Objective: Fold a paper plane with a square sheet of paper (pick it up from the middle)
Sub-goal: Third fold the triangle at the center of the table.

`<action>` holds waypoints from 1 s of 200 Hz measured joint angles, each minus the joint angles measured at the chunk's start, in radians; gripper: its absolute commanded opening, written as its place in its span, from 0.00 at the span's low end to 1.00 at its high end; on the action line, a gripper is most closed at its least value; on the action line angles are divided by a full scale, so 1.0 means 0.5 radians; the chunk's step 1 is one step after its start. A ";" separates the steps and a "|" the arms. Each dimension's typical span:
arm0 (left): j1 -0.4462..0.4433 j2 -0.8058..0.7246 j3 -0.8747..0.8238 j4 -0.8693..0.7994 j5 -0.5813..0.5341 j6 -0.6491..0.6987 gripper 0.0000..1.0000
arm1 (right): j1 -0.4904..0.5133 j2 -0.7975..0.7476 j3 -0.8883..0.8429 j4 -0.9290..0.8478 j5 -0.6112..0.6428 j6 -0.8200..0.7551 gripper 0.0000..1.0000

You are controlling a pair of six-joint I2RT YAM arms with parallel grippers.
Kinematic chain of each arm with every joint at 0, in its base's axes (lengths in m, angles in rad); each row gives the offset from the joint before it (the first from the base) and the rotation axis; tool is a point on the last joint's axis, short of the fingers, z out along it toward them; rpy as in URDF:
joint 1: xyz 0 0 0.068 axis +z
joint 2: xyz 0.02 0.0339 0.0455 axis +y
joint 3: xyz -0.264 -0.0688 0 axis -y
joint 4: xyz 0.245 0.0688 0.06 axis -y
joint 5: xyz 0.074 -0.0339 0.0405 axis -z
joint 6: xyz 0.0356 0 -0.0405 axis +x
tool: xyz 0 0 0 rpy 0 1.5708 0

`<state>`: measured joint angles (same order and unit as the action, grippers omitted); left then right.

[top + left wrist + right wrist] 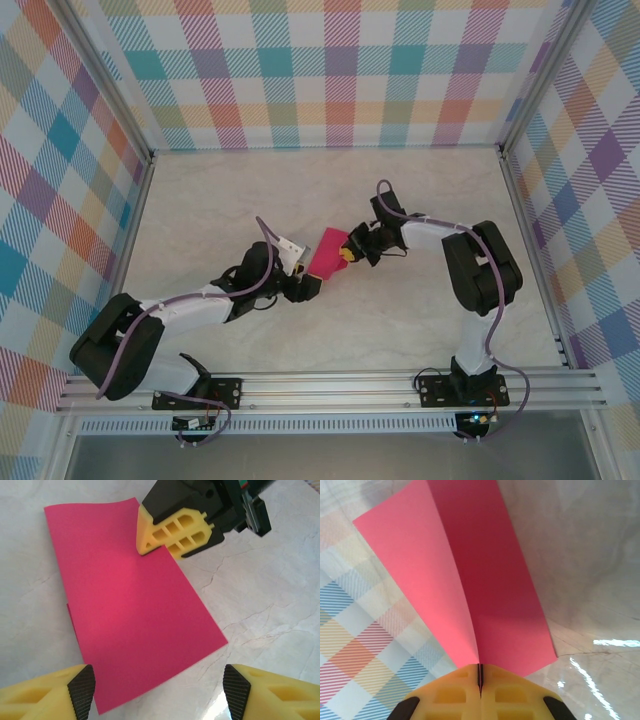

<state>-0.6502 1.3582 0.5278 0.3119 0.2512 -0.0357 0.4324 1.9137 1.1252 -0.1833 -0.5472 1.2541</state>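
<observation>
item: sheet of paper [326,250], crimson-pink, count 1. location: middle of the table [250,180], between the 2 grippers, its right edge at the right gripper and its near-left corner just beside the left gripper.

condition: the sheet read as a rectangle, not a square. in the left wrist view a second edge peeped out along its left side, and in the right wrist view 2 layers met at the fingers and spread apart further off. judged: 1 fold in half was made or in hand, and not pressed flat. whether the whole sheet lay on the table could not be told.

item: right gripper [350,252], count 1. fingers closed tight on the sheet's edge, both layers pinched between them.

item: left gripper [303,283], count 1. fingers spread wide apart, nothing between them, hovering at the sheet's near edge without touching it.

item: arms, count 2. table, count 1.

progress, judged: early. done: pick-up and roughly 1 fold. left: sharpening that crease, folding the corners to a point, folding the wings. the sheet had no nose and no wings yet.
</observation>
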 measured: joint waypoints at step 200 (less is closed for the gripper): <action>-0.139 0.224 -0.016 0.323 -0.069 0.800 0.10 | -0.050 0.000 -0.026 -0.027 -0.237 0.123 0.14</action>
<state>-0.7197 1.4700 0.5198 0.4736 0.2169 0.3641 0.4072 1.9137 1.1122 -0.1970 -0.6655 1.3155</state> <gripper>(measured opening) 0.150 0.073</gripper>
